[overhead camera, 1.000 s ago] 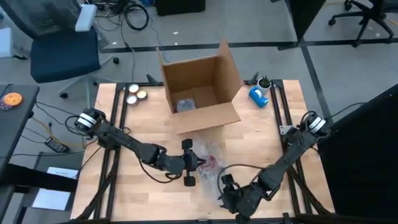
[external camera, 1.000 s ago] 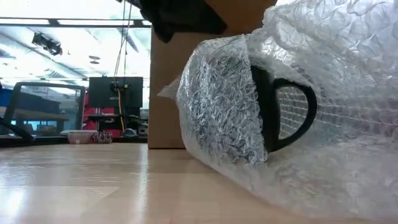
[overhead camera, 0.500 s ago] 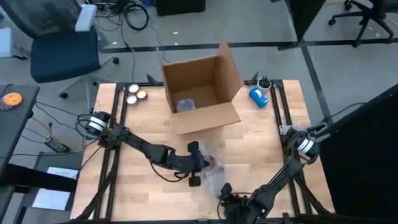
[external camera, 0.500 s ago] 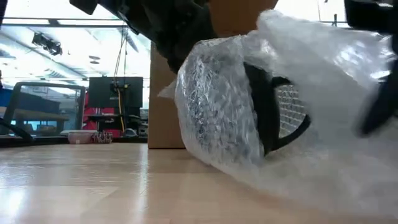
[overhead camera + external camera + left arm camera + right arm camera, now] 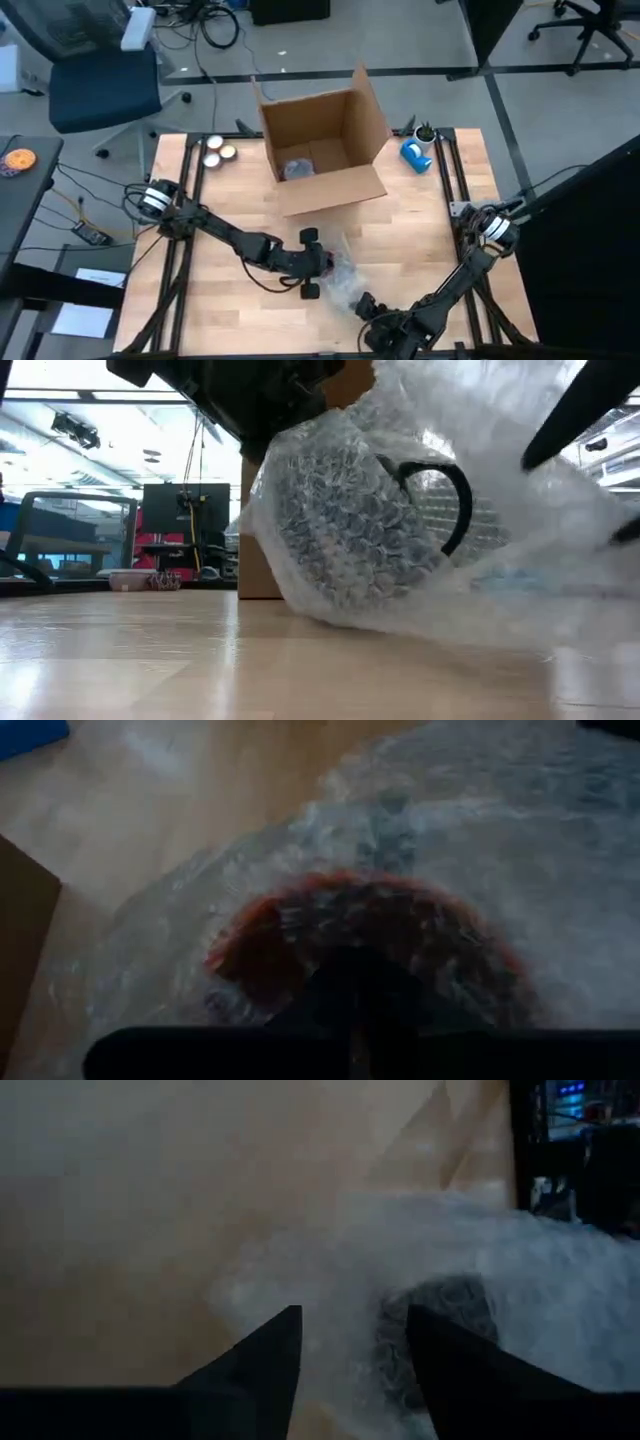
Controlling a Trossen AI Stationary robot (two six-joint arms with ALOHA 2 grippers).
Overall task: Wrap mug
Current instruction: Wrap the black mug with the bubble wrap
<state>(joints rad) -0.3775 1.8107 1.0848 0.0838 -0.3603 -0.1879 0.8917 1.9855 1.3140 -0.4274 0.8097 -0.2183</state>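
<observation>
Mug tilted further in bubble wrap — left pincer at it.

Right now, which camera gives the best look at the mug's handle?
The low view: the black handle shows clearly through the bubble wrap. The high view shows only a small wrapped bundle, and the wrist views show wrap without a recognisable handle.

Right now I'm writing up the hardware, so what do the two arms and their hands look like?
Both arms are dark, slim and jointed. Each has a silver-white ring at the joint nearest its base, left arm and right arm, with thin black cables trailing alongside. The left hand is a blocky black unit. The right hand ends in two dark, tapering, wedge-shaped fingers.
</observation>
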